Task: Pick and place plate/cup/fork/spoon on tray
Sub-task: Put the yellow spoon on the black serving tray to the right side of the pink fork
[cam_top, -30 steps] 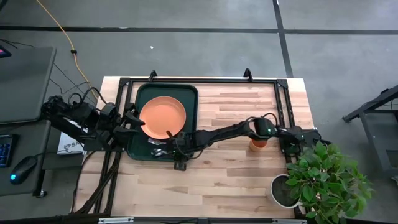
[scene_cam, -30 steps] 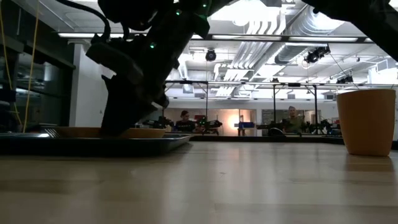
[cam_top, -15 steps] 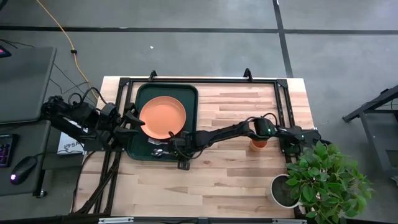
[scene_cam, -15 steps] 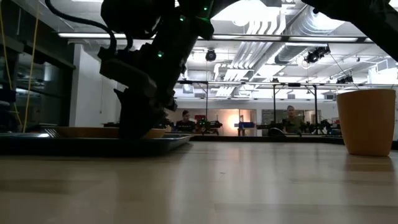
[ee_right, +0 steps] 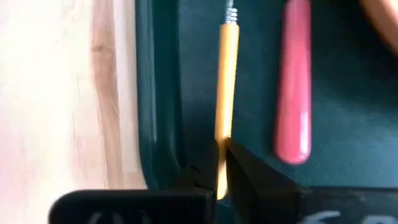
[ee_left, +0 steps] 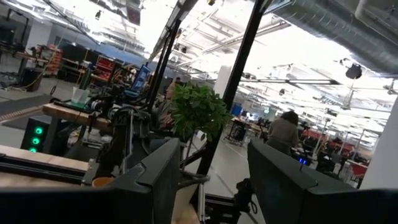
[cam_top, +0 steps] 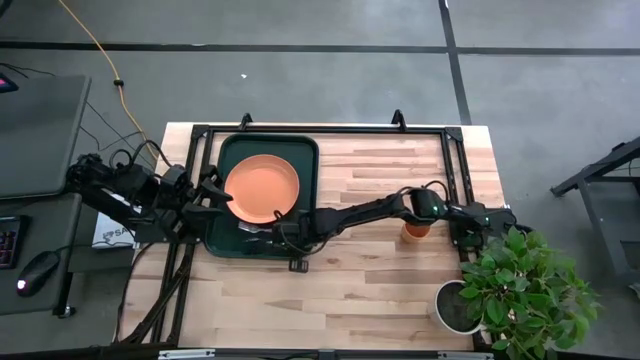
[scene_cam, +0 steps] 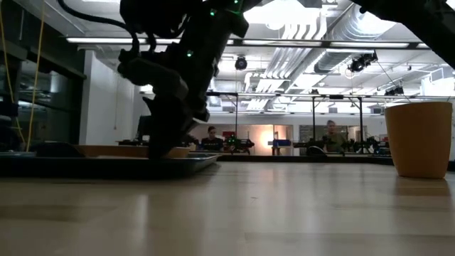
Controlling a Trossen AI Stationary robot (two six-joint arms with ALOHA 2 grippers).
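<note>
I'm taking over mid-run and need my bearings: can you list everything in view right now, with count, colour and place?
tray: 1, dark green, left half of the table.
plate: 1, orange, on the tray.
spoon: 1, orange-tan handle, over the tray floor beside its rim, handle end between the right hand's fingers.
fork: 1, pink-red handle, lying on the tray next to the spoon.
cup: 1, orange, upright on the bare table, right of the tray.
potted plant: 1, green leaves in a grey pot, table's right near corner.
table: 1, light wood.
left hand: 1, dark, at the tray's left edge, open.
right hand: 1, dark, at the tray's near edge, closed on the spoon.
</note>
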